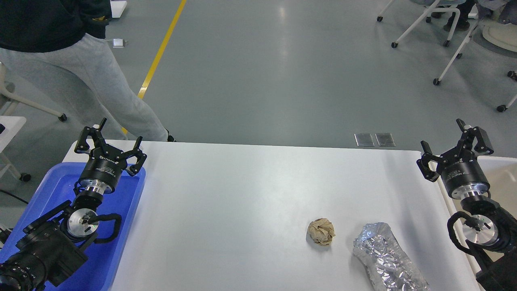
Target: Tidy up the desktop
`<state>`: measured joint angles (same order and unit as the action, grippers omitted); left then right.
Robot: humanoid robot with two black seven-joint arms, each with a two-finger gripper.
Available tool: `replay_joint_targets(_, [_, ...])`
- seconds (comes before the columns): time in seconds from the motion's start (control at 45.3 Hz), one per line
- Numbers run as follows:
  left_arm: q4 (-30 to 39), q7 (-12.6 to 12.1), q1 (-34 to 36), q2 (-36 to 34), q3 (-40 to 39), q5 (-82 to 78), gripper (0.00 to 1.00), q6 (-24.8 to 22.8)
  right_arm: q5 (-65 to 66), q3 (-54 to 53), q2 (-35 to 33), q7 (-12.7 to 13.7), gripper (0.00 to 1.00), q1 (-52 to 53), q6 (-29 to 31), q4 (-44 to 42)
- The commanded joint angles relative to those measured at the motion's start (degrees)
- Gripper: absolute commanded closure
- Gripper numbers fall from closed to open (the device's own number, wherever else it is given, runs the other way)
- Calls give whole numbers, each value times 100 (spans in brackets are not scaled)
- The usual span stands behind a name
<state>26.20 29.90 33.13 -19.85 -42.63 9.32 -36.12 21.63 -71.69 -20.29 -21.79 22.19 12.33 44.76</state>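
Note:
The white desktop (242, 194) fills the middle of the head view. On it, near the front right, lies a crumpled brown paper ball (321, 231), and just right of it a crinkled silver foil bag (385, 258) running off the bottom edge. My left gripper (120, 132) hovers open over the table's far left corner, above the blue tray, with nothing between its fingers. My right gripper (441, 133) stands open at the table's far right edge, also empty, well behind the foil bag.
A blue plastic tray (125, 226) sits at the left of the table under my left arm. A beige white-rimmed bin (497, 178) stands off the right edge. A person in grey trousers (93, 81) stands behind the left corner; wheeled chairs (452, 40) are far right.

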Motion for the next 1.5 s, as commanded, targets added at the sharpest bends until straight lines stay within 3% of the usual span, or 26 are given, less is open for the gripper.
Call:
replay_joint_targets(0.0, [-1, -11, 0, -1, 9, -17, 0, 8, -1, 14, -1, -1, 1, 22, -29, -2])
replay_joint_targets(0.728, [-1, -2, 9, 25, 0, 0, 0, 17, -212, -12, -194, -18, 1, 48, 42, 42])
replay_joint_targets(0.838, [-1, -2, 9, 25, 0, 0, 0, 17, -221, 23, -238, 122, 1, 57, 59, 24])
replay_joint_targets(1.059, [-1, 7, 9, 25, 0, 0, 0, 17, -581, -3, -440, 878, 1, -22, 50, 112])
replay_joint_targets(1.279, [-1, -2, 9, 25, 0, 9, 0, 8, -713, 50, -1134, 1124, 1, -364, 68, 1068])
replay_joint_targets(1.478, [-1, -2, 9, 25, 0, 0, 0, 8, -713, 690, -1934, 1151, 1, -435, 42, 2001])
